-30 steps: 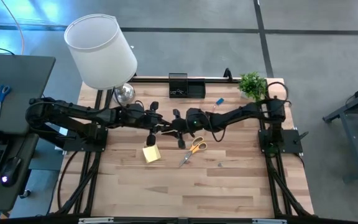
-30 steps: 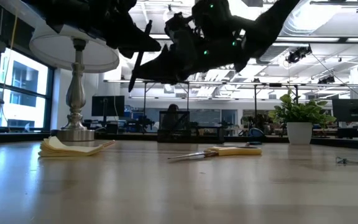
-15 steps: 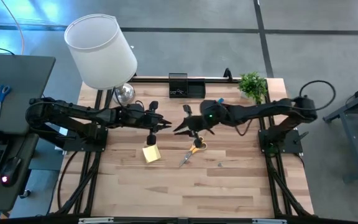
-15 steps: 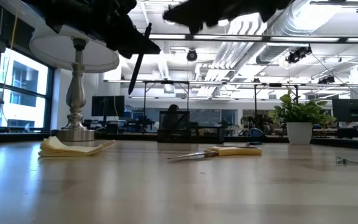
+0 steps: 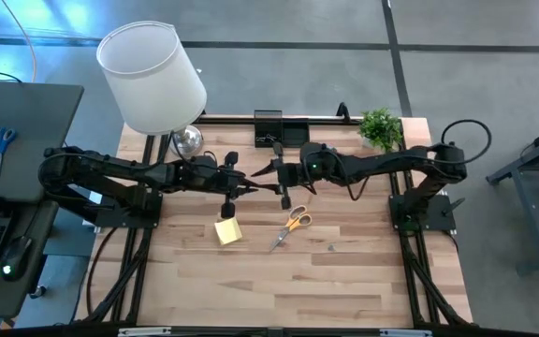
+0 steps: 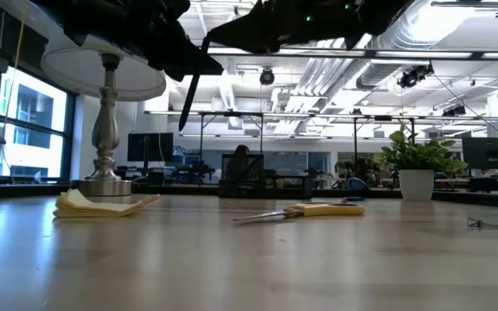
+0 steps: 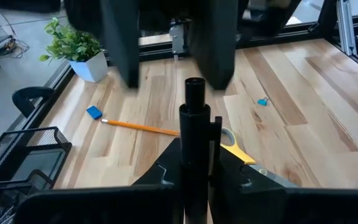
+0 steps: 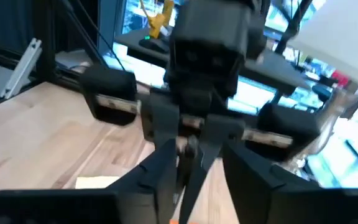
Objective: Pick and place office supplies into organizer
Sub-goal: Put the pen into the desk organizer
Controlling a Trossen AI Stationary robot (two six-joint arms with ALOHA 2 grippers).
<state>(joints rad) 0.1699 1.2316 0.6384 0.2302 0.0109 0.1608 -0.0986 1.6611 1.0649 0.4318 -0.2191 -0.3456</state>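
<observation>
The left gripper [image 5: 242, 188] is raised above the middle of the wooden table [image 5: 344, 281], its fingers closed tight around a black pen [image 7: 194, 118] that stands up between them (in the low view the pen [image 6: 194, 79] hangs slanted under the dark arm, well clear of the tabletop). Facing it from the 3 o'clock side is the right gripper [image 5: 268, 171], also held high, its two fingers spread apart with nothing between them; the two tips are near each other but apart. Directly below the left gripper, toward 6 o'clock, the yellow sticky-note pad [image 5: 228, 231] lies flat on the wood. At about 4 o'clock from the grippers the orange-handled scissors [image 5: 291, 226] lie on the table with blades pointing down-left in the overhead view, and farther at 4 o'clock a tiny dark item [image 5: 331, 247] rests alone, too small to identify. At 1 o'clock, along the table's far edge, the black organizer [image 5: 280, 131] sits with small dark objects inside one low compartment. A small blue eraser [image 7: 94, 112] and a thin orange pencil [image 7: 140, 127] lie close together on the wood between the organizer and the green potted plant [image 5: 380, 127], which stands in the far right corner. In the far left corner, at 11 o'clock, stands a lamp with a big white shade [image 5: 152, 77].
</observation>
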